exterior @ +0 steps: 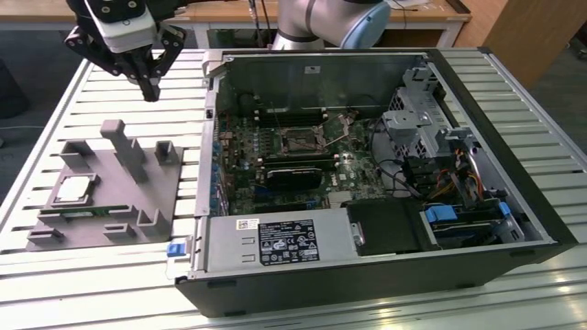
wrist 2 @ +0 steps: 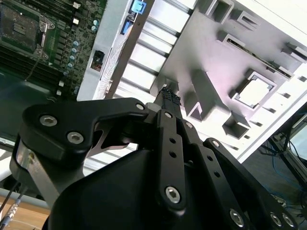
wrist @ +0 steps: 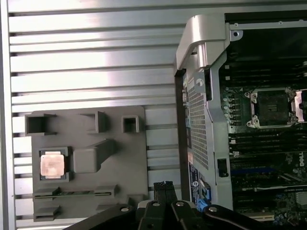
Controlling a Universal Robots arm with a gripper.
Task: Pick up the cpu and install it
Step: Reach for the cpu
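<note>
The cpu (exterior: 75,189), a small square chip with a shiny metal top, lies flat in a recess of the grey fixture plate (exterior: 161,182) on the exterior view's left. It also appears in both wrist views (wrist: 52,165) (wrist 2: 255,91). My gripper (exterior: 150,93) hangs above the slatted table beyond the plate, well apart from the cpu. Its fingers (wrist: 164,186) (wrist 2: 168,96) are pressed together with nothing between them. The black socket frame (exterior: 301,141) (wrist: 273,106) sits on the motherboard inside the open computer case.
The open case (exterior: 513,206) fills the middle and the exterior view's right, with its metal wall (wrist: 201,96) between plate and motherboard. The plate has upright posts (exterior: 124,148) and a green memory stick (exterior: 82,213). The slatted table (exterior: 119,89) surrounds everything.
</note>
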